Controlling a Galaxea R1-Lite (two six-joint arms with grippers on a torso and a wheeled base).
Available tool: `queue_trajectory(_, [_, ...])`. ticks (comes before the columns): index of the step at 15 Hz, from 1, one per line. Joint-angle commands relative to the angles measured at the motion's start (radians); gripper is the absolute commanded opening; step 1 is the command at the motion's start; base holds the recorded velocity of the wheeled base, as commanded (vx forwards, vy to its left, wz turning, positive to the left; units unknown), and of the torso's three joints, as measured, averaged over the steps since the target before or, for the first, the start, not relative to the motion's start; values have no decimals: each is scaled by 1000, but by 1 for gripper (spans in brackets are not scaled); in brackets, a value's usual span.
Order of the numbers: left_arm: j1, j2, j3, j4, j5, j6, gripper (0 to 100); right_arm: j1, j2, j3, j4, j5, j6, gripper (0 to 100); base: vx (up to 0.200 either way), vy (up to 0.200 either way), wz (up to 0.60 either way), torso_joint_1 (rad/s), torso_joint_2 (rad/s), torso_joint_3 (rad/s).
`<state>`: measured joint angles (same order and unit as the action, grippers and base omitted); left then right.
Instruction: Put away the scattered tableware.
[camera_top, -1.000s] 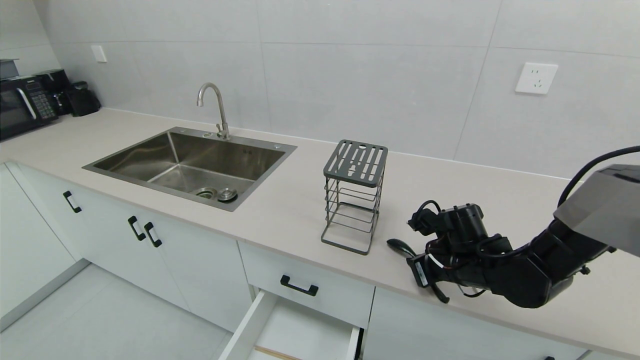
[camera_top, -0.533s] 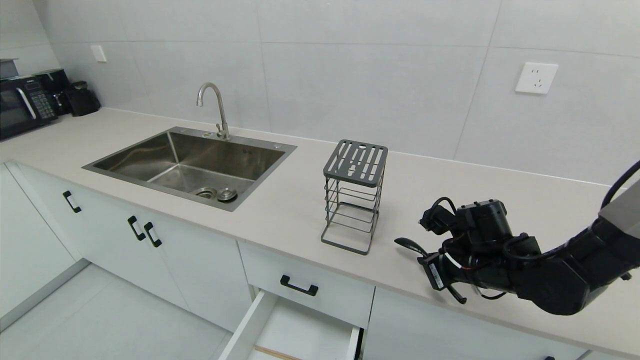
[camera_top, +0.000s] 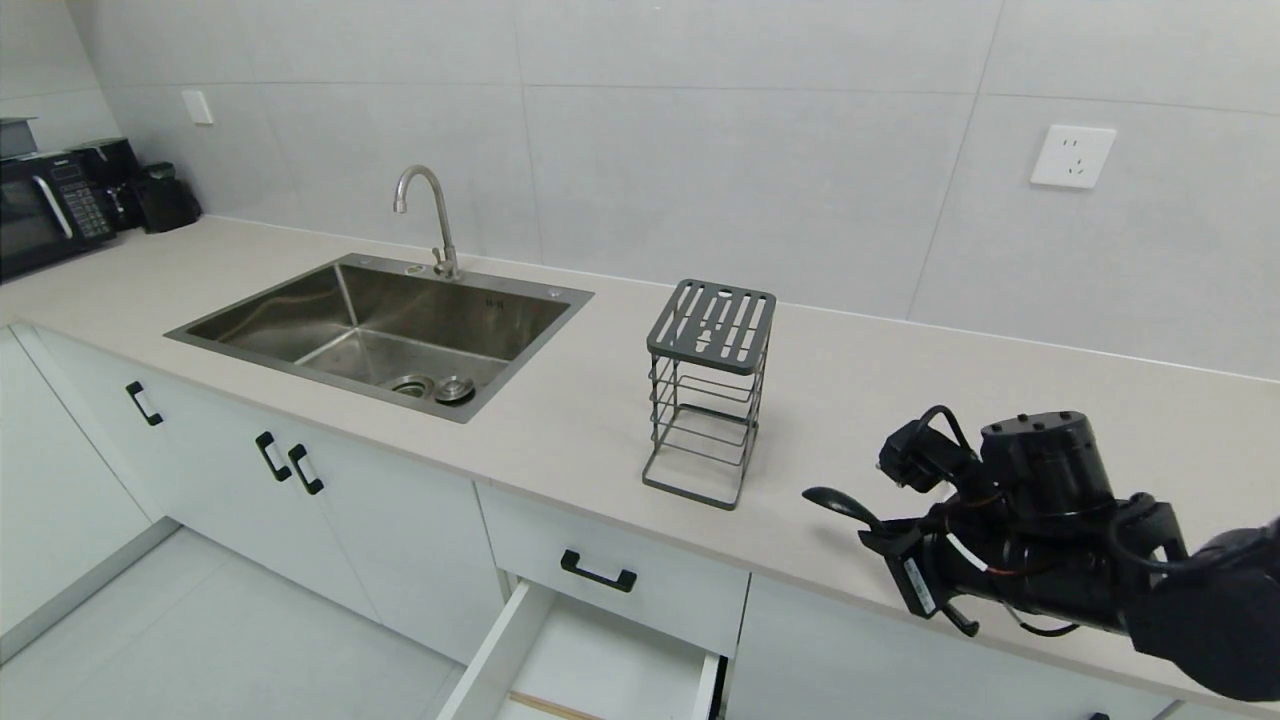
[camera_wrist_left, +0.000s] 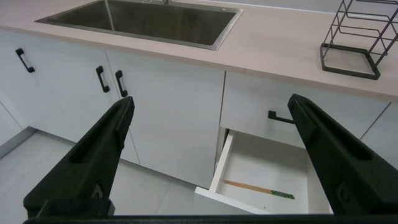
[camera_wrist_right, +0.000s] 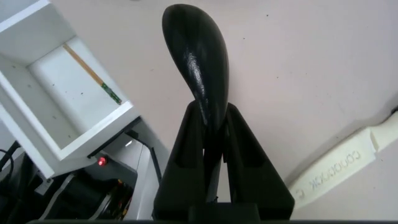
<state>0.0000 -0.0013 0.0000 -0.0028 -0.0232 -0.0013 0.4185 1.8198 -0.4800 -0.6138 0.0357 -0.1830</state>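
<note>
My right gripper (camera_top: 885, 535) hovers over the counter's front edge, right of the wire rack, shut on the handle of a black spoon (camera_top: 838, 503). The spoon's bowl (camera_wrist_right: 196, 59) sticks out past the fingers (camera_wrist_right: 180, 158), held above the counter. Below the counter, an open white drawer (camera_wrist_left: 267, 177) holds a thin chopstick-like stick (camera_wrist_left: 258, 188); that stick (camera_wrist_right: 93, 74) also lies in the drawer (camera_wrist_right: 68, 106) under the spoon. My left gripper (camera_wrist_left: 208, 155) hangs open in front of the cabinets, with nothing between its fingers.
A dark wire rack (camera_top: 708, 390) with a slotted top stands on the beige counter (camera_top: 560, 400). A steel sink (camera_top: 385, 330) with a tap (camera_top: 425, 215) lies to the left. A microwave (camera_top: 45, 205) sits far left. A white utensil handle (camera_wrist_right: 345, 165) lies on the counter.
My right gripper has carried the black spoon to the right along the counter's front edge, away from the rack and slightly higher. The left arm's motion cannot be judged.
</note>
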Motion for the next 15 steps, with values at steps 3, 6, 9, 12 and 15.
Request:
queue_trajectory(3, [0, 1, 0, 0, 0, 0, 100, 17, -132, 83, 2, 15, -24, 0, 0, 0, 0, 0, 0, 0])
queue_trajectory(6, [0, 1, 0, 0, 0, 0, 100, 102, -134, 63, 0, 18, -41, 0, 0, 0, 0, 0, 0, 0])
queue_trajectory(9, [0, 1, 0, 0, 0, 0, 100, 194, -106, 35, 0, 18, -39, 0, 0, 0, 0, 0, 0, 0])
queue_trajectory(12, [0, 1, 0, 0, 0, 0, 100, 241, -65, -26, -3, 62, -38, 0, 0, 0, 0, 0, 0, 0])
queue_trajectory(15, [0, 1, 0, 0, 0, 0, 100, 269, -34, -60, -9, 70, -38, 0, 0, 0, 0, 0, 0, 0])
